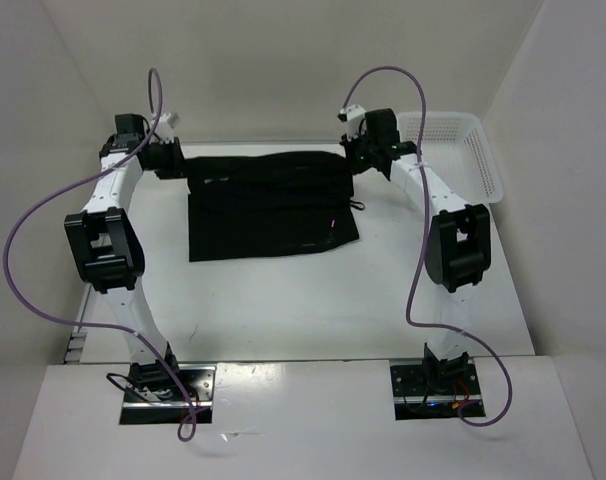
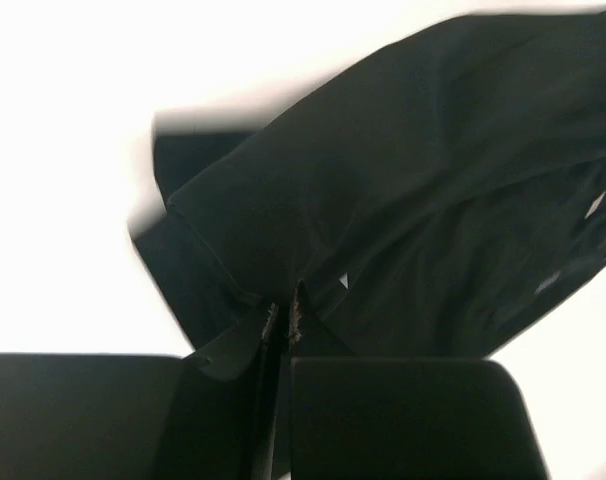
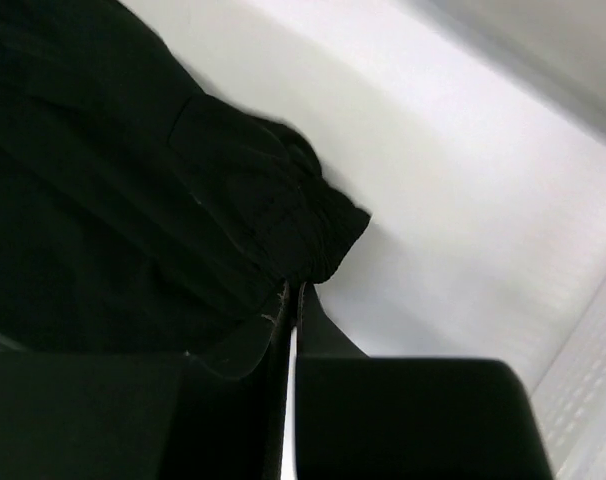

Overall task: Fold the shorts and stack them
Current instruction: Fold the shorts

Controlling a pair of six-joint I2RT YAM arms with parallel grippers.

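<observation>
The black shorts (image 1: 271, 205) lie on the white table, their far edge lifted between the two grippers. My left gripper (image 1: 180, 163) is shut on the shorts' far left corner; in the left wrist view its fingertips (image 2: 283, 318) pinch the black fabric (image 2: 403, 200). My right gripper (image 1: 355, 158) is shut on the far right corner; in the right wrist view its tips (image 3: 293, 297) pinch the gathered waistband (image 3: 283, 215). A short cord end pokes out at the shorts' right edge (image 1: 360, 207).
A white mesh basket (image 1: 463, 150) stands at the back right, close behind the right arm. White walls enclose the table on the left, back and right. Purple cables loop from both arms.
</observation>
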